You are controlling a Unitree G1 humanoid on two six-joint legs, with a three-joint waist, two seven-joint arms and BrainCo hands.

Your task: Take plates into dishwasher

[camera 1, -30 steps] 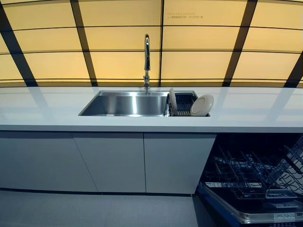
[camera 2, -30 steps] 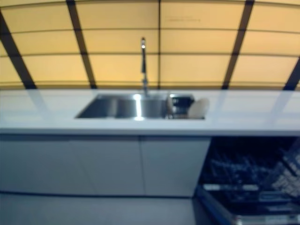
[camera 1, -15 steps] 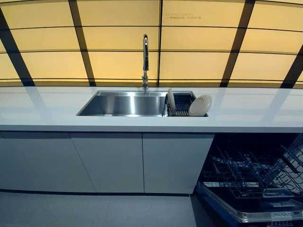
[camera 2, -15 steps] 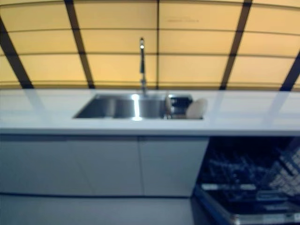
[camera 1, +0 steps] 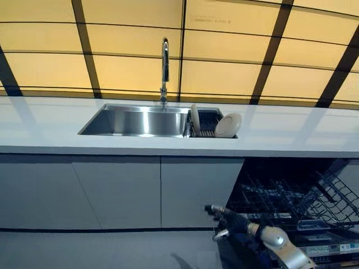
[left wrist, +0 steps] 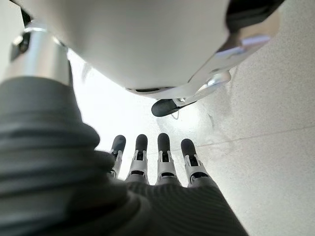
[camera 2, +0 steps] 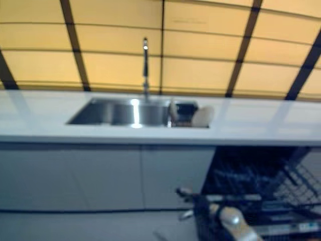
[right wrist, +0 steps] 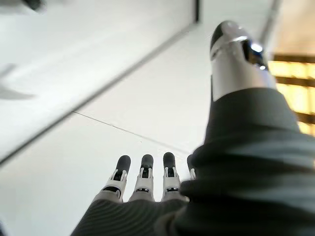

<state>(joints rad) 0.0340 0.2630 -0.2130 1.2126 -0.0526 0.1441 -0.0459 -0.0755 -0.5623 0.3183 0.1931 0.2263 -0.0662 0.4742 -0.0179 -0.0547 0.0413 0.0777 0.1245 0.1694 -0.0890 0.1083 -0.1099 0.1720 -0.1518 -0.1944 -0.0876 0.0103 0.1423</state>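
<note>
Two white plates stand in a dark dish rack (camera 1: 206,122) at the sink's right end: one upright (camera 1: 194,119), one leaning to the right (camera 1: 228,125). The open dishwasher sits under the counter at the lower right, its wire rack (camera 1: 291,196) pulled out. My right hand (camera 1: 238,224) hangs low in front of the dishwasher's left edge, fingers straight and empty; in the right wrist view its fingers (right wrist: 142,179) point at a pale cabinet front. My left hand (left wrist: 157,157) shows only in the left wrist view, fingers straight over the floor, holding nothing.
A steel sink (camera 1: 134,120) with a tall faucet (camera 1: 165,61) is set in the white countertop (camera 1: 45,123). Closed grey cabinet doors (camera 1: 112,190) run below it on the left. The dishwasher's lowered door (camera 1: 336,246) juts out at the lower right.
The camera has shifted, so the sink sits further left and higher. My right hand and forearm have come into view at the lower right. The plates have not moved.
</note>
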